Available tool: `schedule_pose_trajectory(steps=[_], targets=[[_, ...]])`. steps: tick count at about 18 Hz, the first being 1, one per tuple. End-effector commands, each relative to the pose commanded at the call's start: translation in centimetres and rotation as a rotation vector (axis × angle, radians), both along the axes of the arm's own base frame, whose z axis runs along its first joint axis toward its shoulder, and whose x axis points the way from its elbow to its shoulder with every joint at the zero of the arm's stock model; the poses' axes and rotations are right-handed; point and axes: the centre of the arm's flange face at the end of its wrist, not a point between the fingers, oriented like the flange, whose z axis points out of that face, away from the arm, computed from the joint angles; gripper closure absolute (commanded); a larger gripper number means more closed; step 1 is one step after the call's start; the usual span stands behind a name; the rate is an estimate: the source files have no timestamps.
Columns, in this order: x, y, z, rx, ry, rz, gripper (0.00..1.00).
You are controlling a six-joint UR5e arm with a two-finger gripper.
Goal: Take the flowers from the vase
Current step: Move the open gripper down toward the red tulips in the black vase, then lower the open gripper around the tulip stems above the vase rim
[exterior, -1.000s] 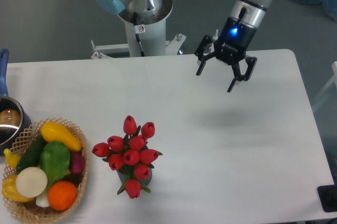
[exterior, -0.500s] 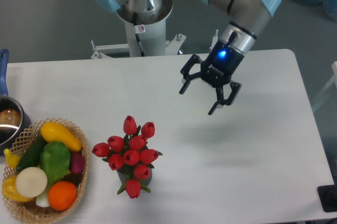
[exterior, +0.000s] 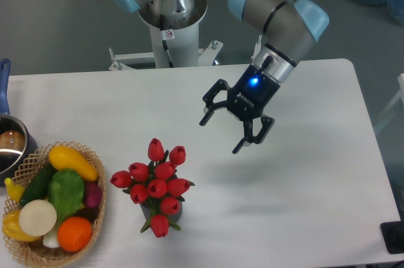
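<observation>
The flowers point(exterior: 156, 185), a bunch of red closed tulip buds with green leaves, stand in the small dark grey vase point(exterior: 174, 212) on the white table, left of centre near the front. Only a sliver of the vase shows under the buds. My gripper point(exterior: 221, 134) hangs above the table, up and to the right of the flowers, well apart from them. Its jaws are open and hold nothing.
A wicker basket point(exterior: 95, 227) of colourful vegetables sits at the front left, close to the flowers. A steel pot point(exterior: 11, 148) with a blue handle is at the left edge. The robot base point(exterior: 170, 9) stands behind the table's far edge.
My gripper has moved down and to the left across the table, toward the flowers, staying open. The flowers and vase have not moved.
</observation>
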Motion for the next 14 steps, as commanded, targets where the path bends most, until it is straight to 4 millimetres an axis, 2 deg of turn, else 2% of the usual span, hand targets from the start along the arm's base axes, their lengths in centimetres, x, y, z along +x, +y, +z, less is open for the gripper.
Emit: schedule_pose_trajectory(steps=[7, 11, 14], targets=[[0.9, 2.2, -0.9, 0.038, -0.055, -0.025, 0.00], [0.5, 3.7, -2.1, 0.037, -0.057, -0.046, 0.00], [0.6, 5.1, -2.1, 0.061, -0.045, -0.062, 0.00]])
